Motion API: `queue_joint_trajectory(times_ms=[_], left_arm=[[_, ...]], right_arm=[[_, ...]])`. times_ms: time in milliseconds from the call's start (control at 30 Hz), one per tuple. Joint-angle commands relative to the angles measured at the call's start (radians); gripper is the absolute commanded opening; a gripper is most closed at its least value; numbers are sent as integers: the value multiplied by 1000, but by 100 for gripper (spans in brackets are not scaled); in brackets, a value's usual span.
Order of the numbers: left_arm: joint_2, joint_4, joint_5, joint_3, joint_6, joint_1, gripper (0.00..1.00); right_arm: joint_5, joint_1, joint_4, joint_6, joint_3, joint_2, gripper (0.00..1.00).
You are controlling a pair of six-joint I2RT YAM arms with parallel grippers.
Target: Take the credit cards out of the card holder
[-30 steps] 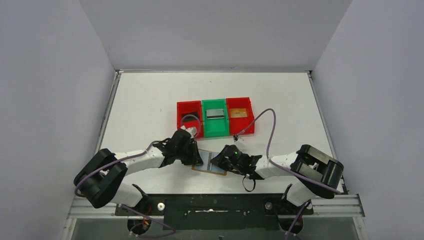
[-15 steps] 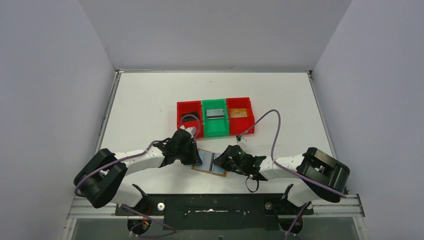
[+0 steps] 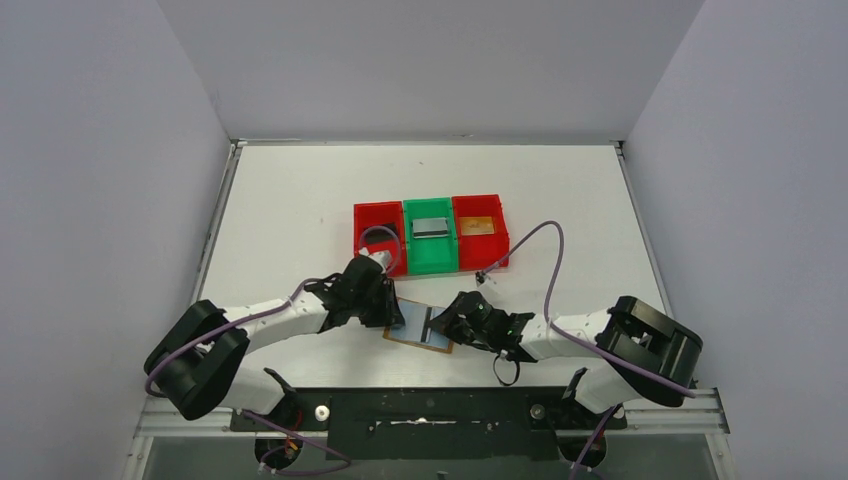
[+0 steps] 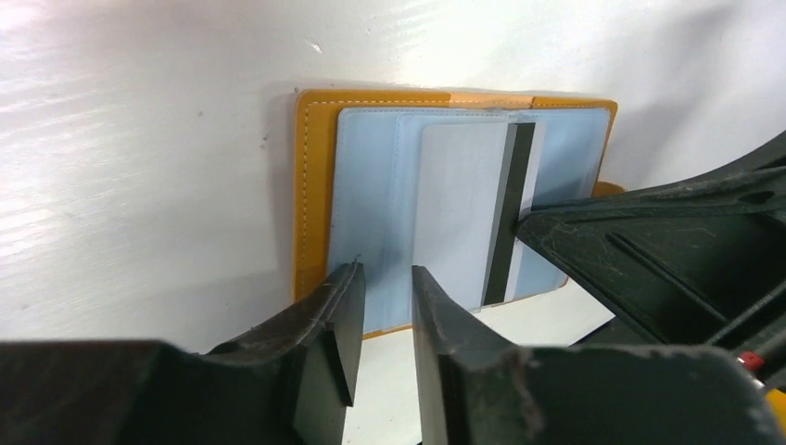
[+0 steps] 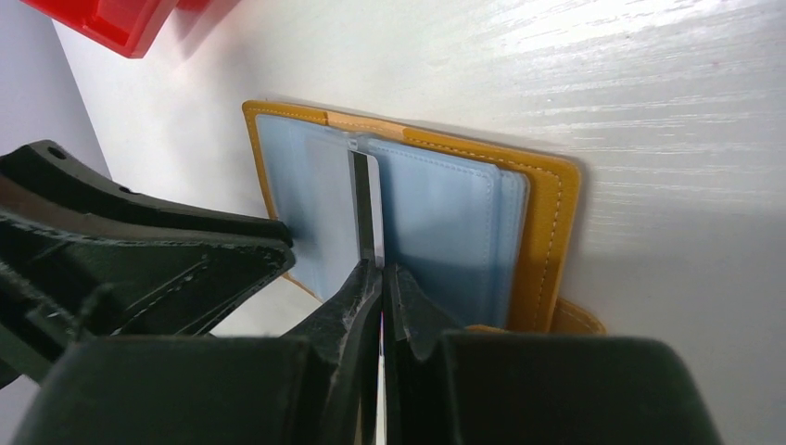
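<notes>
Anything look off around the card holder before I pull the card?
Nothing stands out. The card holder lies open and flat on the table, undamaged. One white card with a dark stripe sits over its fold, an edge pinched by the right gripper, as expected mid-removal. Nothing spilled.

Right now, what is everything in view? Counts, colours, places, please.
Card holder: one, orange-tan with pale blue panels, open flat near the table's near edge.
Card: one, pale with black stripe, on the holder's middle.
Green bin: one, mid-table, grey flat item inside.
Red bins: two, flanking the green bin.
Table: one, white.
Left hand: one, black, slightly open at the holder's edge.
Right hand: one, black, shut on the card.
</notes>
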Motion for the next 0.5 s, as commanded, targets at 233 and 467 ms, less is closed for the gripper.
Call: queue_joint_trajectory(times_ms=[233,467], left_arm=[[-162,15,61,67,42,0,35],[-45,95,163,42,20,-2,35]], right_arm=[[8,-5,-3,-3,43,66,1],[8,-5,-12,-2,53,74,1]])
